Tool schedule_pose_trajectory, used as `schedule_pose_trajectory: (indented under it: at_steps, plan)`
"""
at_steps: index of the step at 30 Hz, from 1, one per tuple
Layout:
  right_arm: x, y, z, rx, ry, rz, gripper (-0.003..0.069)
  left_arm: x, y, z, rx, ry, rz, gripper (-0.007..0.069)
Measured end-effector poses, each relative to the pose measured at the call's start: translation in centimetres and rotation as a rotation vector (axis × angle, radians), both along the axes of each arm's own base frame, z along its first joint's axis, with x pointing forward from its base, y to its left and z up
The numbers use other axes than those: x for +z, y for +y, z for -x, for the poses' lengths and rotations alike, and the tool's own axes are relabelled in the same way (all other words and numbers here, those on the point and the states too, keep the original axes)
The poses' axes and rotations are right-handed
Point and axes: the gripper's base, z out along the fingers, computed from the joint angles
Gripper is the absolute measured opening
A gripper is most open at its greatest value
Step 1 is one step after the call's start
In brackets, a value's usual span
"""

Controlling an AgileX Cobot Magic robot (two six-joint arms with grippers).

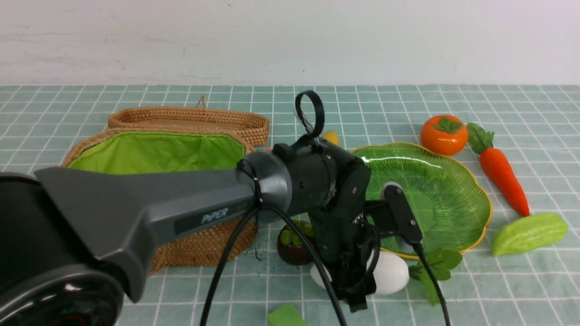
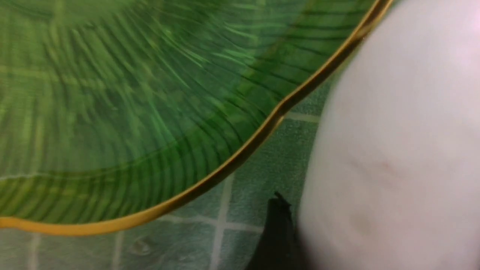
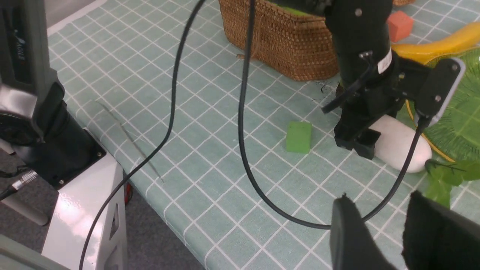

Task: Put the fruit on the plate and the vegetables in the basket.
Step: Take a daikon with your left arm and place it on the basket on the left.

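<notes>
Straddling the white radish (image 1: pixel 390 273), the left fingers (image 1: pixel 358 296) hover low.

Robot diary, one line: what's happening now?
left gripper: at white radish, grip unclear | radish: beside green plate | right gripper: open

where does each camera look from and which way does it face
front: between the arms, facing forward over the wicker basket and green ribbed plate; left arm shows
left wrist: on that wrist, facing the plate's rim and white radish; dark fingertip shows
right wrist: on that wrist, facing across the table; left arm, right fingers show
all share plate and radish
</notes>
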Motion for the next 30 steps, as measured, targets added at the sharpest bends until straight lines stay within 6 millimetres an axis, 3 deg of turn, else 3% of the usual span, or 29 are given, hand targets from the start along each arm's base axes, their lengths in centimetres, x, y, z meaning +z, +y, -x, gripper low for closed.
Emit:
schedule_pose_trajectory:
  at_steps: [2,8,10,11,12,13,15,17,18,19,21,22,23,24,25,27,30]
  plan:
    - [0.0,0.0,0.0,0.001,0.002,0.002,0.0228,-0.3,0.0,0.0,0.003,0.008,-0.006,0.047]
    - [0.0,0.0,0.0,0.002,0.004,0.003,0.0228,1.6,0.3,0.5,0.02,0.009,0.005,0.0468]
    - [0.0,0.0,0.0,0.003,0.0,-0.006,0.023,4.4,0.6,1.6,0.022,0.002,0.021,0.0468]
    - [0.1,0.0,0.0,0.002,-0.002,-0.009,0.023,4.7,0.7,1.8,0.026,0.007,0.019,0.0468]
    - [0.2,0.1,-0.1,-0.002,-0.014,-0.025,0.0231,7.6,1.4,2.7,0.044,-0.003,0.044,0.0468]
    - [0.3,0.1,-0.1,-0.006,-0.022,-0.034,0.0231,9.1,1.8,3.4,0.054,-0.009,0.054,0.0468]
    - [1.0,0.1,-0.5,-0.036,-0.078,-0.086,0.0231,13.5,4.3,4.4,0.12,-0.058,0.065,0.0468]
    - [1.2,0.1,-0.7,-0.052,-0.104,-0.108,0.0231,15.1,5.7,4.3,0.166,-0.091,0.063,0.0468]
    - [1.7,0.1,-1.0,-0.075,-0.143,-0.143,0.0231,17.1,8.5,3.6,0.254,-0.153,0.052,0.0468]
    - [1.8,0.1,-1.0,-0.078,-0.148,-0.147,0.0231,17.3,8.7,3.6,0.258,-0.161,0.05,0.0468]
    - [2.3,0.0,-1.3,-0.105,-0.193,-0.184,0.0232,18.9,13.9,1.5,0.398,-0.228,-0.015,0.0468]
    - [2.3,0.0,-1.3,-0.108,-0.198,-0.188,0.0233,19.0,14.3,1.4,0.402,-0.236,-0.025,0.0468]
    - [2.4,-0.1,-1.4,-0.114,-0.207,-0.195,0.0233,19.0,17.0,0.1,0.439,-0.245,-0.079,0.0468]
    - [2.4,-0.1,-1.4,-0.114,-0.207,-0.195,0.0233,19.0,17.6,-0.3,0.451,-0.244,-0.088,0.0468]
    - [2.4,-0.1,-1.4,-0.114,-0.207,-0.196,0.0233,18.5,19.8,-1.4,0.457,-0.232,-0.139,0.0468]
    - [2.4,0.0,-1.3,-0.11,-0.202,-0.192,0.0233,17.5,21.9,-2.7,0.448,-0.198,-0.179,0.0468]
    - [2.2,0.0,-1.3,-0.104,-0.191,-0.183,0.0233,16.5,23.2,-3.7,0.433,-0.166,-0.191,0.0468]
